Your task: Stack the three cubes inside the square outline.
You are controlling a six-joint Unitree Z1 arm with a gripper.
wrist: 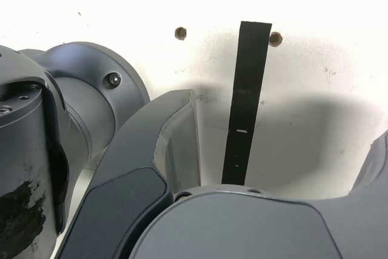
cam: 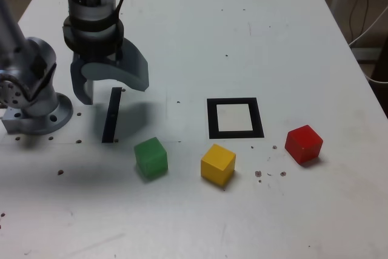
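Three cubes rest apart on the white table (cam: 254, 34): a green cube (cam: 151, 158), a yellow cube (cam: 217, 164) and a red cube (cam: 304, 144), in a loose row near the front. The square outline (cam: 211, 118), black with a white centre, lies just behind the yellow cube and holds nothing. My gripper (cam: 111, 87) hangs at the exterior view's left, well away from the cubes. It is open wide and empty, straddling a thin black strip. The wrist view shows the gripper (wrist: 279, 137) and only the strip on the table between the jaws; no cube or outline appears there.
A thin black strip (cam: 111, 115) (wrist: 245, 101) lies on the table beneath the jaws. The arm's grey base (cam: 36, 110) is bolted at the exterior view's left edge. Cables (cam: 371, 25) hang beyond the table's right edge. Small bolt holes (wrist: 180, 32) dot the surface.
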